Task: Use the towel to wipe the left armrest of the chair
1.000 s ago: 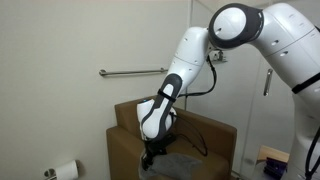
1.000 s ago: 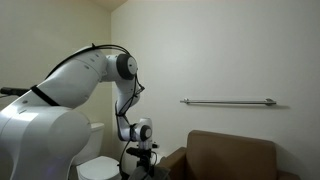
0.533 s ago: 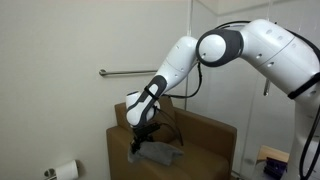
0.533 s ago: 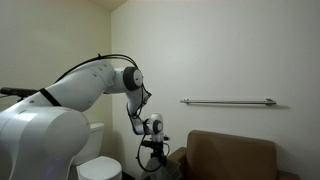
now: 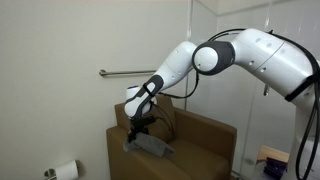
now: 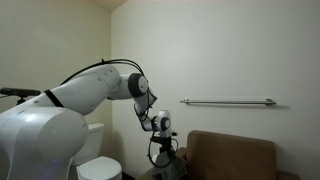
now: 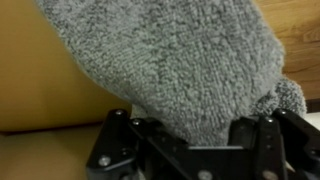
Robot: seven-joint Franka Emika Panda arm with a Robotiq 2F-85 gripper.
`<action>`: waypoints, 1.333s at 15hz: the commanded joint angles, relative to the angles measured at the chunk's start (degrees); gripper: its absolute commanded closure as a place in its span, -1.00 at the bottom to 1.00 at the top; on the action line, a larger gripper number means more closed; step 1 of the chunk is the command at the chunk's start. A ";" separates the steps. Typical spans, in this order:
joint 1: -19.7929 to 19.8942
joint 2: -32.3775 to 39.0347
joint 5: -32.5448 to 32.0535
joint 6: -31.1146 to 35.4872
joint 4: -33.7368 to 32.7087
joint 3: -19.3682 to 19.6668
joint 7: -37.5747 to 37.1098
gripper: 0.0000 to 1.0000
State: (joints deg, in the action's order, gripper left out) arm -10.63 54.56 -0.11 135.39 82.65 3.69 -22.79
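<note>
Your gripper (image 5: 138, 124) is clenched on the towel (image 5: 150, 146). Wrist view confirms it: grey terry towel (image 7: 170, 70) bunched between the fingers (image 7: 118, 142), filling most of the view. The towel hangs below the claw and trails toward the seat. It's over the armrest (image 5: 118, 138) of the chair (image 5: 205, 135), on the side under the wall rail (image 5: 130, 72). Can't tell if the cloth presses on the armrest or just drapes over it. The exterior views are small and the wrist view is blocked by towel. In an exterior view the gripper (image 6: 165, 143) sits low at the chair's near edge, wrist pointing down.

Step in hand, my read: the wipe itself, or its very start. Grasp is done, the towel is at the armrest, no sign of release. Task looks roughly mid-way; nothing shows the armrest covered end to end.

Next move calls for:
- Hold the squeeze and get firm downward contact so the towel flattens on the armrest top.
- Drag along its length in one straight line, front to back or the reverse.
- Keep the wrist vertical so the fingers don't scrape the upholstery.
- Watch the trailing end. It could slide off into the seat and you'd be wiping with bare fingers.
- Don't open the claw until the pass is finished.
</note>
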 commanded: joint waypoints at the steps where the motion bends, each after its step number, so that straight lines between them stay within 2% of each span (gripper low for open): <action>1: 2.94 -3.85 2.75 2.83 6.63 -4.91 6.87 0.91; 7: 2.29 -13.63 3.32 6.27 22.79 -7.63 7.75 0.93; 12: 0.41 -23.03 3.36 6.54 36.54 -7.57 5.13 0.92; 16: 0.97 -30.80 5.46 7.13 48.54 -8.51 5.69 0.92; 20: 1.45 -31.70 6.75 7.86 52.54 -8.77 6.92 0.92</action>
State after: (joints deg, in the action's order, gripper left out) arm -10.02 25.32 4.90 141.35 130.84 -4.51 -17.39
